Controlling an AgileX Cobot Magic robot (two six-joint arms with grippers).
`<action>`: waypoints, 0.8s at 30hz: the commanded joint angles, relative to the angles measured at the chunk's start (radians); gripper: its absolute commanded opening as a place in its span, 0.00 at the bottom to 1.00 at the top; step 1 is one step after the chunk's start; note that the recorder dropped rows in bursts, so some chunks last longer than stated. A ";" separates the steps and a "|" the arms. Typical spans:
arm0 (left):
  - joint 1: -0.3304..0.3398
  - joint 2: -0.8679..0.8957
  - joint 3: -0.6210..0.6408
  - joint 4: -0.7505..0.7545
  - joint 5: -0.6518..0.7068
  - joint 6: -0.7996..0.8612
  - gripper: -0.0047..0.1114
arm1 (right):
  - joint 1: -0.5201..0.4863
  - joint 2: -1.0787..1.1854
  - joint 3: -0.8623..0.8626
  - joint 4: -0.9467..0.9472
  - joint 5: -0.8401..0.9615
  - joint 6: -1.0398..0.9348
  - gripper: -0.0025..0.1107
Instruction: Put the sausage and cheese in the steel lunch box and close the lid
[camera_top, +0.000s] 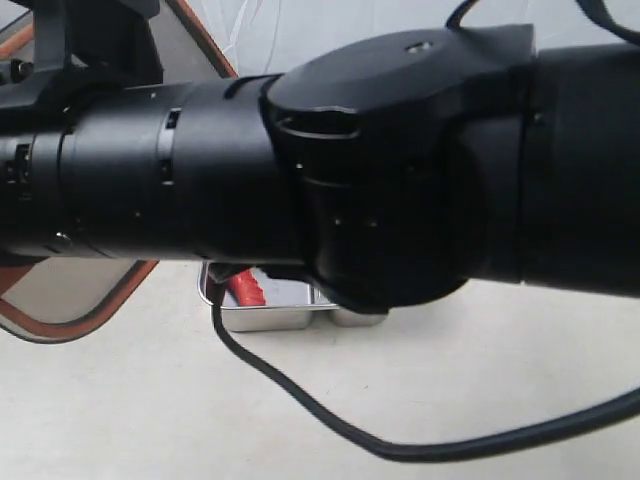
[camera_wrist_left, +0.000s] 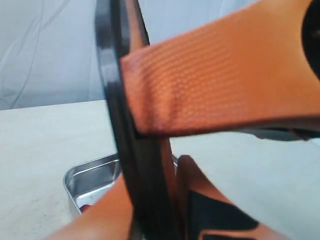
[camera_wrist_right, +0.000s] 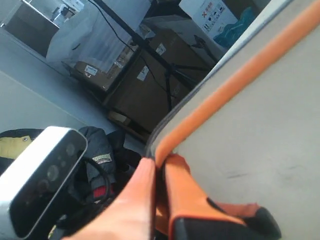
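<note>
i hold the lid (camera_top: 60, 290) up on edge.
my right gripper clamps its rim and my left gripper (camera_wrist_left: 150, 215) is closing on it; the sausage (camera_top: 246, 287) lies in the steel lunch box (camera_top: 270, 318), just right of the lid.

- The pale beige tabletop (camera_top: 470, 370) stretched out beneath the left gripper (camera_wrist_left: 155, 200), smooth and matte, with a few faint marks.
- The steel lunch box (camera_wrist_left: 90, 175) stood directly on it, just below and beyond that gripper, one rounded corner showing.
- A black cable (camera_top: 300, 400) curved over the tabletop from beside the lunch box's corner; whether it rested on the surface could not be told.
</note>
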 joint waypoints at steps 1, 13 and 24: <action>-0.002 0.000 -0.003 0.037 0.057 0.088 0.04 | 0.006 0.000 -0.007 -0.046 0.137 0.002 0.01; -0.002 0.000 -0.003 0.246 -0.113 0.102 0.04 | -0.097 -0.038 -0.007 -0.953 0.402 0.755 0.07; -0.002 0.001 -0.003 0.283 -0.180 0.111 0.04 | -0.119 -0.042 -0.007 -1.265 0.670 1.030 0.49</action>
